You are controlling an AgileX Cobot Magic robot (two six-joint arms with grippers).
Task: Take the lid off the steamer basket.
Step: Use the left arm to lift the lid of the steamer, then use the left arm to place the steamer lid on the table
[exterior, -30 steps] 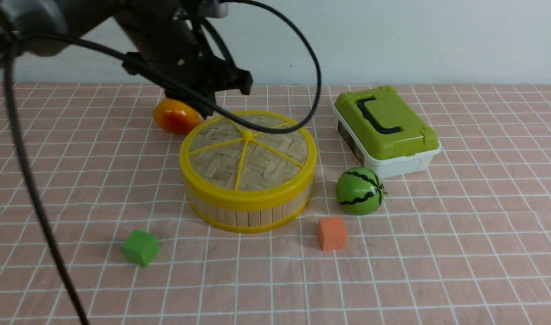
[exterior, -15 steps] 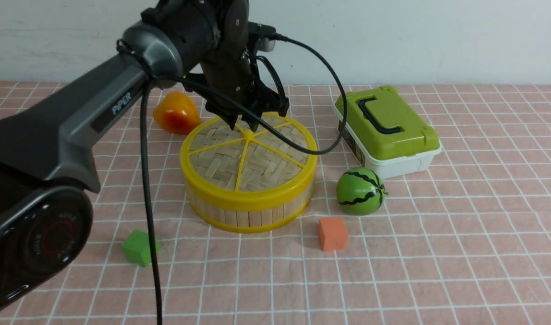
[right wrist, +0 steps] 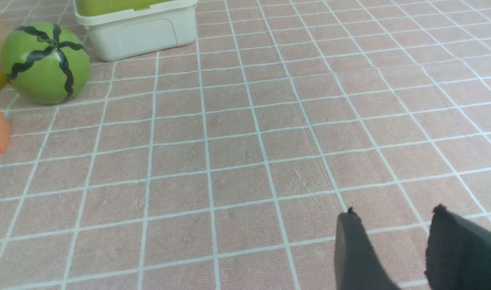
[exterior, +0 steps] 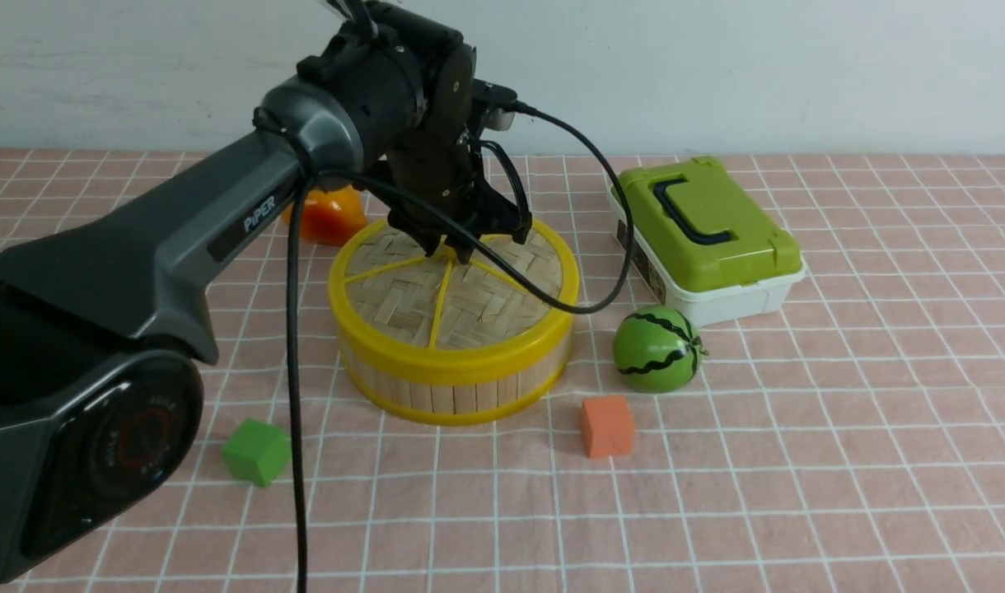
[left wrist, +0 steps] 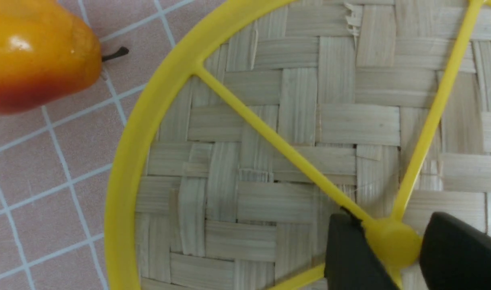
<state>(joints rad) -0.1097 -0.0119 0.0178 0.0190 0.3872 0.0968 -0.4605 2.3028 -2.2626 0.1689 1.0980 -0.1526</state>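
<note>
The lid [exterior: 453, 288], woven bamboo with a yellow rim and spokes, sits flat on the steamer basket [exterior: 461, 391] at the middle of the table. My left gripper [exterior: 451, 251] is down on the lid's centre. In the left wrist view the lid [left wrist: 293, 121] fills most of the frame and the left gripper [left wrist: 390, 249] is open, with one black finger on each side of the yellow knob [left wrist: 392, 241], close against it. My right gripper [right wrist: 392, 241] is open and empty over bare tablecloth, out of the front view.
An orange-yellow pear [exterior: 325, 218] lies just behind the basket on the left. A toy watermelon [exterior: 657, 349] and a white box with a green top [exterior: 704, 235] stand to the right. An orange cube [exterior: 607, 426] and a green cube [exterior: 256, 451] lie in front.
My left arm has swung from the basket's back left edge to over the lid's centre and come down, so the fingers now straddle the knob. The lid has not moved.
</note>
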